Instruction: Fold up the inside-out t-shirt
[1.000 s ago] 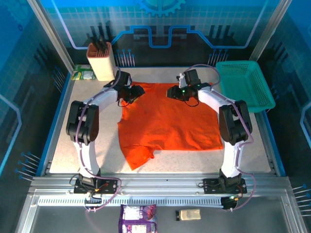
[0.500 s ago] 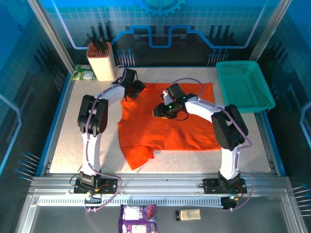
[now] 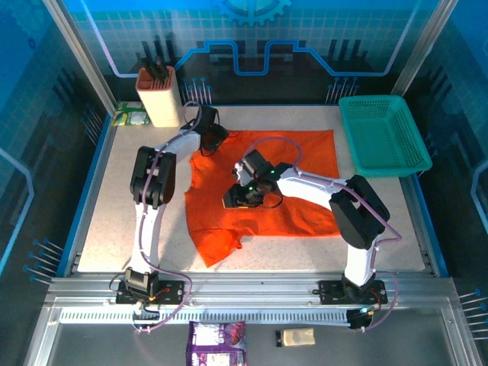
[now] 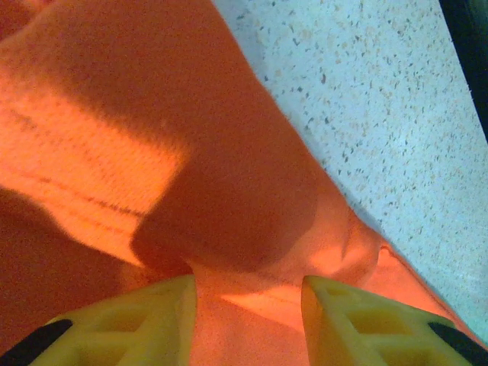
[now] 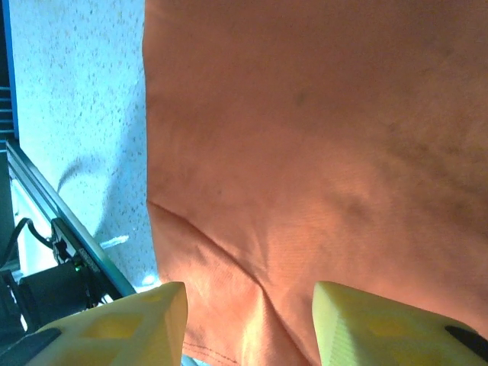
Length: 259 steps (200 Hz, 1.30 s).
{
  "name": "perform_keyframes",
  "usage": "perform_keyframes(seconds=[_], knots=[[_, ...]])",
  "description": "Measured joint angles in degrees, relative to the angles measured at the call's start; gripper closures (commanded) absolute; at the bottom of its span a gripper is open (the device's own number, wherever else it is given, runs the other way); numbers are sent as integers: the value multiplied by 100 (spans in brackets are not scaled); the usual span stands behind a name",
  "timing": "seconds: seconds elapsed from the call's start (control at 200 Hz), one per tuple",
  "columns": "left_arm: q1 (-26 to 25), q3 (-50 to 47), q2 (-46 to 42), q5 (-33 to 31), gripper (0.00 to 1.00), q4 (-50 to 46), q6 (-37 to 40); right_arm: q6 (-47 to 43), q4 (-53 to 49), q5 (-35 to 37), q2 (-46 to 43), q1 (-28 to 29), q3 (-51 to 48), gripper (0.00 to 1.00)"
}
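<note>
I work in a robot lab cell: my speckled desk [image 3: 103, 221] stands fenced by metal frame posts [image 3: 76, 53] and blue printed panels [image 3: 320, 38], with a metal rail [image 3: 252, 291] along its near edge.

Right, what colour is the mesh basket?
The basket is teal green, best seen from the top external view.

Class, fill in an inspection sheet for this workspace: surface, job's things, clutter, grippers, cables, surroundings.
Surface: speckled table.
Job's things: orange shirt spread mostly flat, near left corner rumpled.
Clutter: holder and green packet far left; teal basket far right; purple packet and beige packet on the front ledge.
Grippers: left gripper at the shirt's far left corner, jaws apart, cloth bunched ahead; right gripper over the shirt, jaws apart.
Cables: cable loops above the shirt.
Surroundings: metal frame, blue panels.
</note>
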Motion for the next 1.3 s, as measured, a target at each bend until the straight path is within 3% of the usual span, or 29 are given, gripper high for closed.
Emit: perform_keyframes(seconds=[0.585,0.84,1.011,1.131,1.296], knots=[[37,1346,835,-168,73,-422,-17,96,-37,2,286,269,-645,53],[192,3077,1849,192,70,-214,11,249,94,-2,284,332,-750,53],[321,3921,1939,402,64,-538,356,313,179,-2,278,332,-785,53],[376,3766,1576,400,60,-898,671,337,203,-2,278,332,-785,53],[382,2319,542,407,54,-1088,890,350,208,0,278,339,-785,53]])
